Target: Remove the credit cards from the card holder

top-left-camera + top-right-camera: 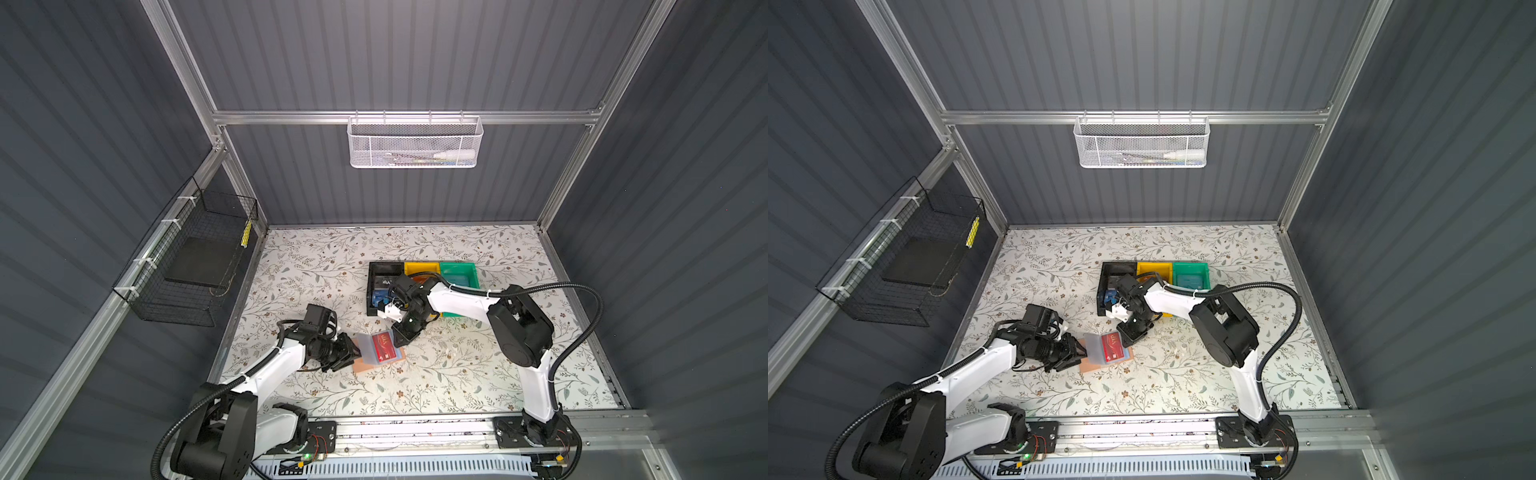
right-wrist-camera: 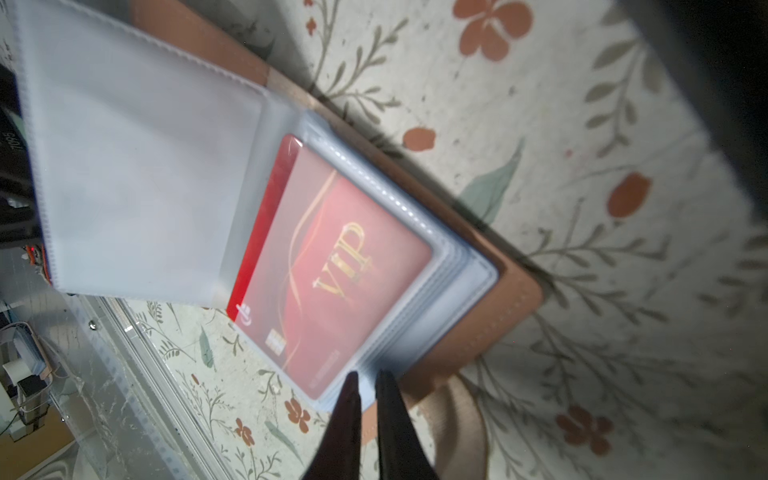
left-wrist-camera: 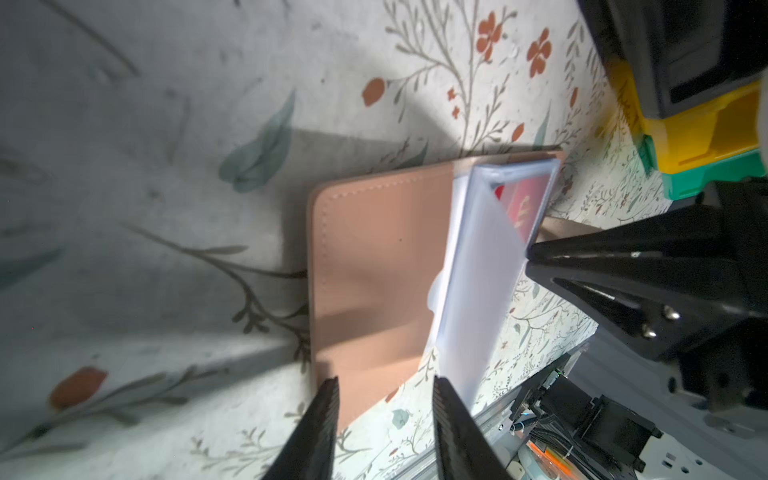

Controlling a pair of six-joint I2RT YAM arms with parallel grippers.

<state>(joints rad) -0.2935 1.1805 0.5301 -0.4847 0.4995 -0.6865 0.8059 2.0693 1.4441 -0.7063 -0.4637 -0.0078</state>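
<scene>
The card holder (image 1: 360, 367) (image 1: 1089, 366) lies open mid-table, tan cover down, clear sleeves up. A red VIP credit card (image 1: 383, 345) (image 2: 345, 270) sits inside the top sleeve. One empty clear sleeve (image 2: 137, 166) (image 3: 478, 270) stands raised like a turned page. My left gripper (image 1: 356, 353) (image 3: 386, 386) is open at the holder's left edge, one finger by the cover's corner, one by the raised sleeve, gripping nothing. My right gripper (image 1: 400, 338) (image 2: 368, 376) is shut, its tips at the sleeve stack's right edge beside the red card.
Behind the right arm a black bin (image 1: 374, 270), a yellow bin (image 1: 419, 268) and a green bin (image 1: 459, 274) stand side by side. A blue card (image 1: 379, 296) lies in the black bin. Wire baskets hang on the left and back walls.
</scene>
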